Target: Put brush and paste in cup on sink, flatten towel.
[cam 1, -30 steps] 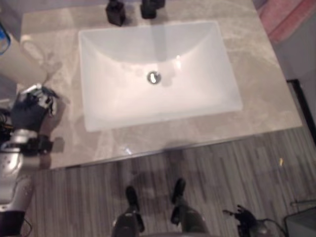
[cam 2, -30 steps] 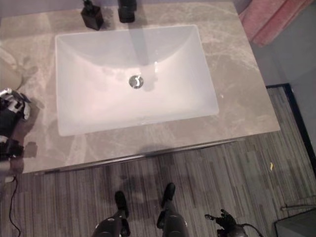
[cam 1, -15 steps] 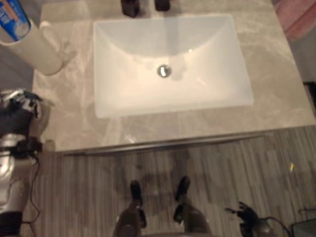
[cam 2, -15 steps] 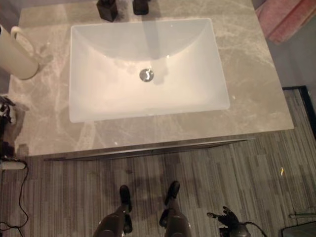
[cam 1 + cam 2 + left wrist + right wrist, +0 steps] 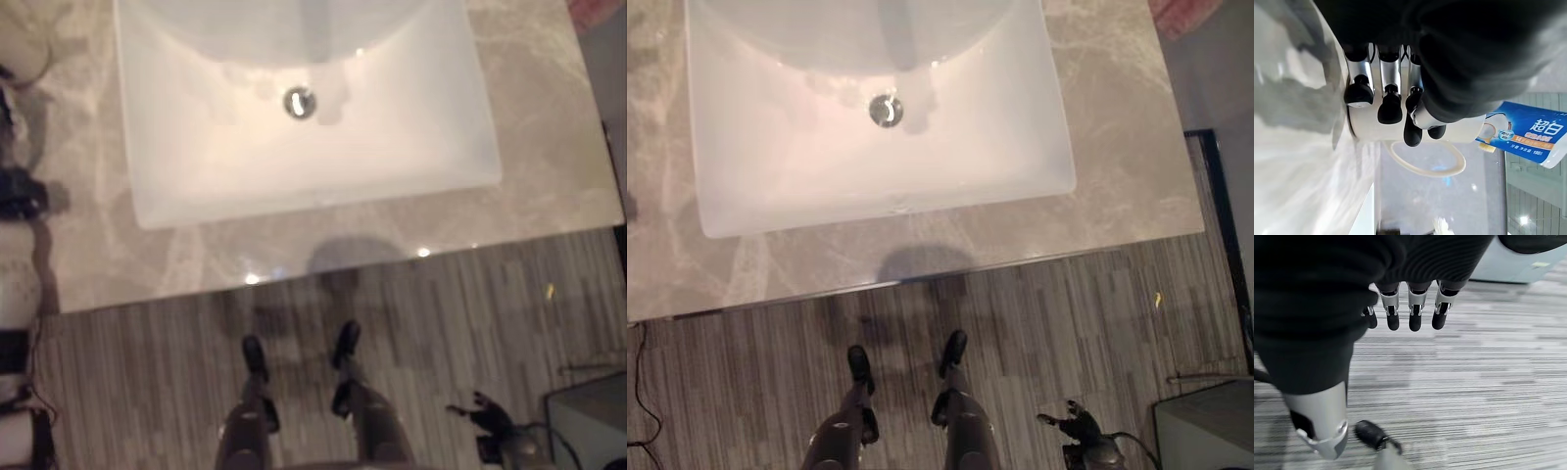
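We see one grey marbled countertop (image 5: 1117, 196) bearing one white rectangular sink (image 5: 1019, 166), with a single round metal drain (image 5: 885, 110) in its basin, and striped wood-look floor (image 5: 1048, 323) lies in front of it. At the far right edge of the head views stands one grey box-like object (image 5: 1205, 431) on the floor. We count one cream cup (image 5: 1376, 128) with one loop handle (image 5: 1425, 166), seen in the left wrist view, standing on the counter; one blue-and-white paste (image 5: 1528, 134) tube sticks out of its mouth. A small white tuft (image 5: 1442, 226) shows beyond it, and we cannot tell what it is. Our left hand (image 5: 1396, 98) hangs in front of the cup with fingers loosely bent, gripping nothing. Our right hand (image 5: 1410, 308) hangs low over the floor, fingers relaxed and empty; a scrap of pink cloth (image 5: 1181, 12) peeks in at the counter's far right corner
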You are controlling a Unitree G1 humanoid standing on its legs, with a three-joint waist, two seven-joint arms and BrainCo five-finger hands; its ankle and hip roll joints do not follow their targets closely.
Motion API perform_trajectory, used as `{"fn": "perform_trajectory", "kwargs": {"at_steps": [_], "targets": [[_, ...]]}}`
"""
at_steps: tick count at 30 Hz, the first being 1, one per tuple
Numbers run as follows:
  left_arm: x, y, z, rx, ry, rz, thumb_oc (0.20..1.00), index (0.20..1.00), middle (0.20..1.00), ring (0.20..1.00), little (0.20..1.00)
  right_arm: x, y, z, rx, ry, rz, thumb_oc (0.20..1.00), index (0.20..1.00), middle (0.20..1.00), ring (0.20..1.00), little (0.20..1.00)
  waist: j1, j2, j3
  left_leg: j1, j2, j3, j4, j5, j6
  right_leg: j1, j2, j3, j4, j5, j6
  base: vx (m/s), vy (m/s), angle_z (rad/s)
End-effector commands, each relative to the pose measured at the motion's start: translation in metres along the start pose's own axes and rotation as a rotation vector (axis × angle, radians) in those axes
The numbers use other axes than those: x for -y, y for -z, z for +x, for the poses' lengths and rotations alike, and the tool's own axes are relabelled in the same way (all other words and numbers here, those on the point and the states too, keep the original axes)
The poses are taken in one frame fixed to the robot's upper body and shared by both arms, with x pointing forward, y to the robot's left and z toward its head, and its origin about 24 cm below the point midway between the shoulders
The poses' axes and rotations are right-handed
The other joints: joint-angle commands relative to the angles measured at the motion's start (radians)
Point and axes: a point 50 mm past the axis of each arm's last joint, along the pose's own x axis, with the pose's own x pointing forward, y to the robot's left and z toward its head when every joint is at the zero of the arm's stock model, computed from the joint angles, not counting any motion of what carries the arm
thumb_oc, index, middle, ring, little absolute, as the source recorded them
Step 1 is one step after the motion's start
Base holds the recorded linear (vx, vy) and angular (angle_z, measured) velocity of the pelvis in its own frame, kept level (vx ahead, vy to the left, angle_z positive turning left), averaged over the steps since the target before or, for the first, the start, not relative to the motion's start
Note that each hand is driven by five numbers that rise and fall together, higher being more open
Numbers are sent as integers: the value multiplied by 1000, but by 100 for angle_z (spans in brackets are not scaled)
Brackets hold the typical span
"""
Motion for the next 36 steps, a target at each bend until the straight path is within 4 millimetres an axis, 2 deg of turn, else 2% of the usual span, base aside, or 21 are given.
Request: {"fn": "perform_trajectory", "kwargs": {"at_steps": [1, 8, 13, 16, 17, 19, 22, 24, 26, 31, 33, 36], "targets": [[-6, -8, 7, 42, -11, 74, 200, 200, 200, 200, 200, 15, 6, -1, -27, 46, 8, 1000, 1000, 1000, 1000, 1000, 1, 8, 4, -18, 11, -103, 11, -46, 2, 50, -34, -39, -2, -7, 151, 0, 0, 0], [-1, -23, 32, 101, -49, 78, 200, 200, 200, 200, 200, 16, -4, 1, 4, 50, 14, 1000, 1000, 1000, 1000, 1000, -22, 3, -5, -41, 16, -105, 11, -46, -1, 18, -25, -21, -2, 0, 154, 11, 3, -2], [6, -21, 36, 99, -42, 73, 200, 200, 200, 200, 200, 14, -8, 1, 21, 48, 9, 1000, 1000, 1000, 1000, 1000, -26, 3, -8, -49, 18, -111, 11, -43, -2, 12, -24, -20, -2, 1, 154, 3, 1, -4], [7, -17, 32, 87, -34, 66, 200, 200, 200, 200, 200, 13, -7, 1, 19, 46, 10, 1000, 1000, 1000, 1000, 1000, -22, 4, -10, -45, 17, -112, 11, -46, 0, 17, -26, -23, -2, -1, 152, 0, 0, 0], [6, -8, 18, 58, -11, 53, 200, 200, 200, 200, 200, 12, -2, 1, -1, 44, 10, 1000, 1000, 1000, 1000, 1000, -8, 8, -10, -34, 14, -115, 11, -49, 1, 31, -28, -26, -2, -8, 147, 0, 0, 0], [4, -5, 11, 48, -5, 53, 200, 200, 200, 200, 200, 13, -2, 1, -4, 45, 10, 1000, 1000, 1000, 1000, 1000, -5, 12, -9, -28, 13, -116, 11, -50, 2, 37, -29, -27, -2, -9, 146, -6, 5, -2], [-7, -3, -5, 29, -5, 69, 200, 200, 200, 200, 200, 16, 4, -1, -20, 50, 9, 1000, 1000, 1000, 1000, 1000, 9, 19, -10, -20, 11, -121, 11, -51, 3, 52, -31, -34, -2, -12, 145, -6, 5, -1], [-15, -5, -6, 23, -10, 93, 200, 200, 200, 200, 200, 21, 5, -2, -27, 58, -3, 1000, 1000, 1000, 1000, 1000, 20, 23, -9, -17, 9, -125, 11, -50, 3, 60, -33, -43, -2, -12, 144, -34, 4, 7], [-24, -15, -1, 41, -26, 141, 200, 200, 200, 200, 200, 28, 5, -3, -16, 68, -7, 1000, 1000, 1000, 1000, 1000, 26, 24, -5, -18, 8, -131, 11, -47, 2, 64, -34, -49, -2, -12, 145, -49, 1, 16], [-31, -23, 6, 64, -51, 168, 200, 200, 200, 200, 200, 32, 3, -3, -11, 79, -1, 1000, 1000, 1000, 1000, 1000, 29, 23, 2, -25, 6, -139, 11, -43, 1, 64, -35, -54, -2, -10, 147, -35, 6, 10], [-35, -31, 16, 84, -86, 181, 200, 200, 200, 200, 200, 32, 3, -3, -15, 66, -51, 1000, 1000, 1000, 1000, 1000, 24, 16, 6, -31, 7, -142, 11, -39, 1, 61, -32, -54, -2, -6, 148, -17, -2, 0], [-29, -39, 33, 113, -95, 185, 200, 200, 200, 200, 200, 28, 0, -4, 5, 17, -117, 1000, 1000, 1000, 1000, 1000, 6, 3, 7, -37, 11, -140, 11, -36, -2, 55, -28, -54, -2, -3, 151, -13, -3, 6]]}}
